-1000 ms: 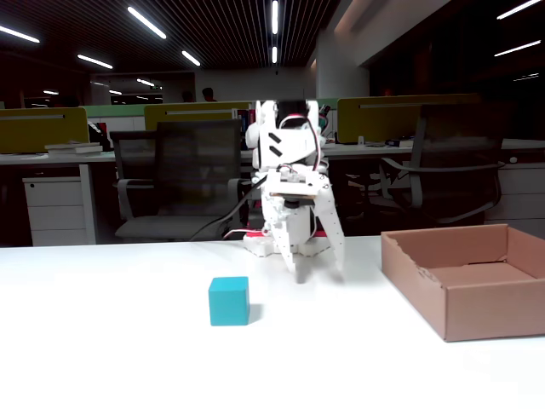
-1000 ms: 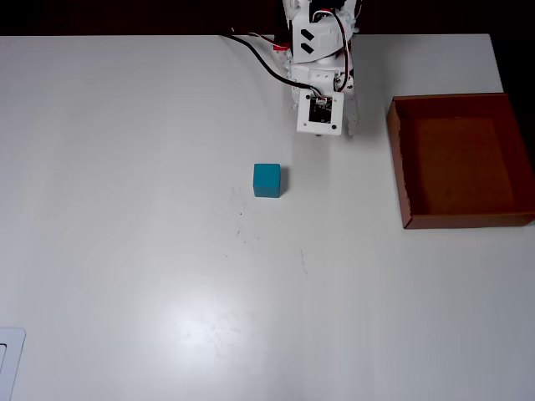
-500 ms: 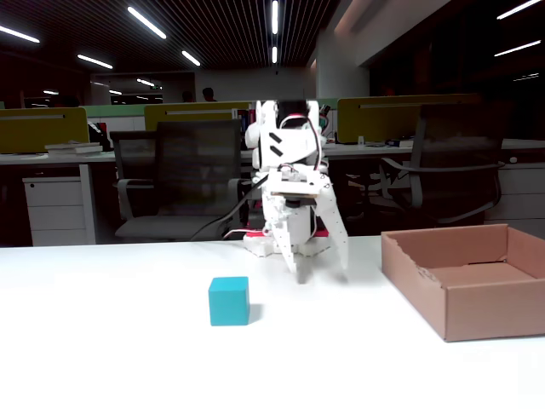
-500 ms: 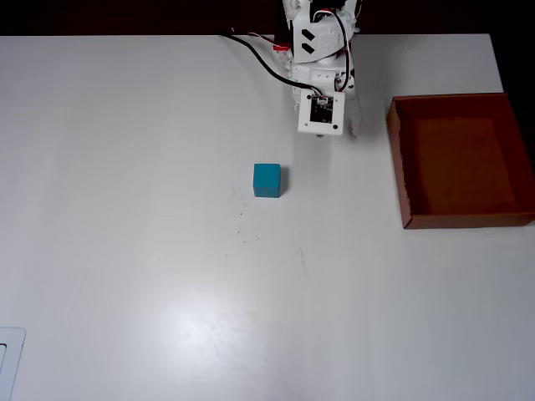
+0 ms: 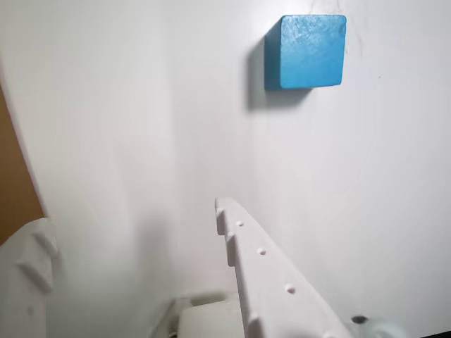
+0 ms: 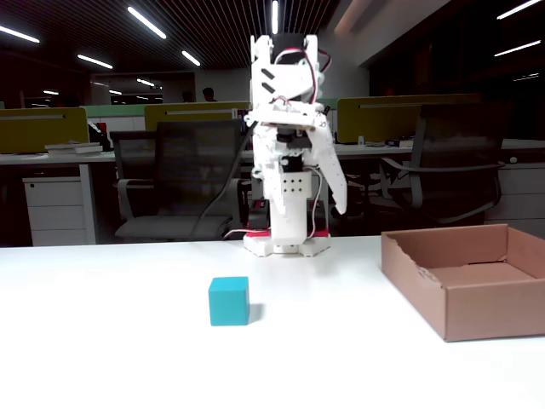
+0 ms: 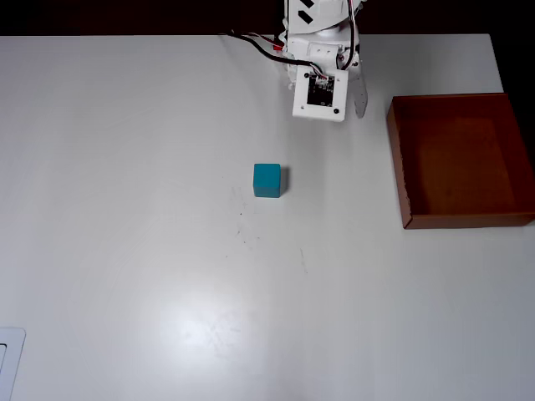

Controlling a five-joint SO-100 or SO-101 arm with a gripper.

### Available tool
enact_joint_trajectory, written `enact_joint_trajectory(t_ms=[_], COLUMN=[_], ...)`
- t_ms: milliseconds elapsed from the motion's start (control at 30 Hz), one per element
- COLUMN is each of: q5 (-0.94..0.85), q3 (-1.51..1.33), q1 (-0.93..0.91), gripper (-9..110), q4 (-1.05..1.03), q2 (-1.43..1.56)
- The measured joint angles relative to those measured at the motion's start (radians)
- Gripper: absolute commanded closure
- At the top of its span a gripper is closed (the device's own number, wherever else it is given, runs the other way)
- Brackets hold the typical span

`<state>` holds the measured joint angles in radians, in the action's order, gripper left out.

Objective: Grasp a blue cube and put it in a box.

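The blue cube (image 7: 267, 180) sits alone on the white table, also seen in the fixed view (image 6: 228, 301) and at the top right of the wrist view (image 5: 306, 51). The box (image 7: 399, 167), a shallow brown cardboard tray, stands empty at the right of the table, with its torn wall on the left, facing the cube's side (image 6: 477, 311). My gripper (image 7: 349, 107) hangs near the arm's base, well back from the cube and left of the box. In the wrist view the gripper (image 5: 134, 215) is open and empty, and the cube lies ahead and right of it.
The arm's base (image 6: 287, 243) and its cables (image 7: 251, 42) stand at the table's back edge. Office chairs (image 6: 174, 183) and desks stand behind the table. A brown strip (image 5: 10, 183) shows at the left edge of the wrist view. A white object (image 7: 8, 359) lies at the front left corner.
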<state>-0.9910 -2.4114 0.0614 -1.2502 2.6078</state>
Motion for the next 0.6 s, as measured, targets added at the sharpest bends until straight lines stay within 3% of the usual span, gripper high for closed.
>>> enact_joint_trajectory(t_ms=[600], q5=[-0.465], q3=[0.468], q1=[-0.373], gripper=[69], q4=[-0.067], q2=[-0.603])
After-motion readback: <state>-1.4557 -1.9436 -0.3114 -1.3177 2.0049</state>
